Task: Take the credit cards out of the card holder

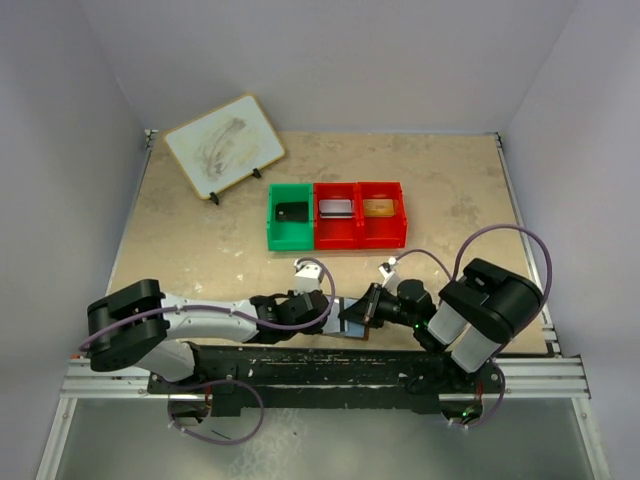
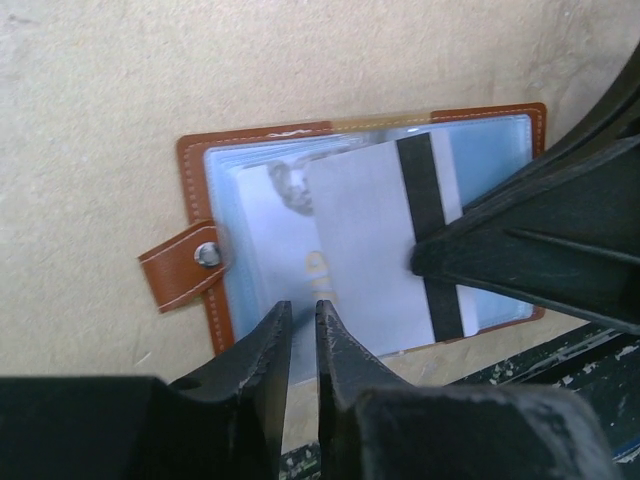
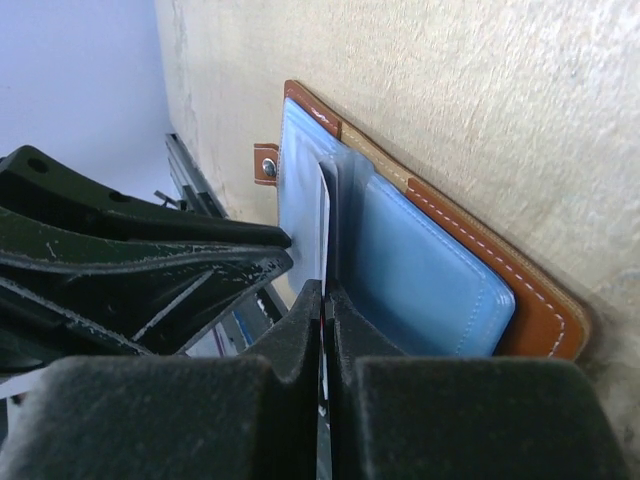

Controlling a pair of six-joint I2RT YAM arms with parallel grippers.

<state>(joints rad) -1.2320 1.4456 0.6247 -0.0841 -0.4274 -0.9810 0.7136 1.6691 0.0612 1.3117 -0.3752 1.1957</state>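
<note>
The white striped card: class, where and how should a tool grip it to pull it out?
Probably its free edge by the black stripe, pinched across the flat faces from the side opposite the snap tab of the card holder. The white card is thin and lifted off the sleeves there; the right tool grips it so.

Card holder [image 2: 262, 230]: smooth brown leather, pale stitching; inner sleeves clear glossy plastic, blue-grey. Snap [image 2: 208, 255] on tab: shiny metal. Card [image 2: 365, 250]: matt white plastic, black stripe. Table [image 2: 150, 70]: rough, matt, beige. Left gripper [image 2: 302, 312]: matt black plastic.
</note>
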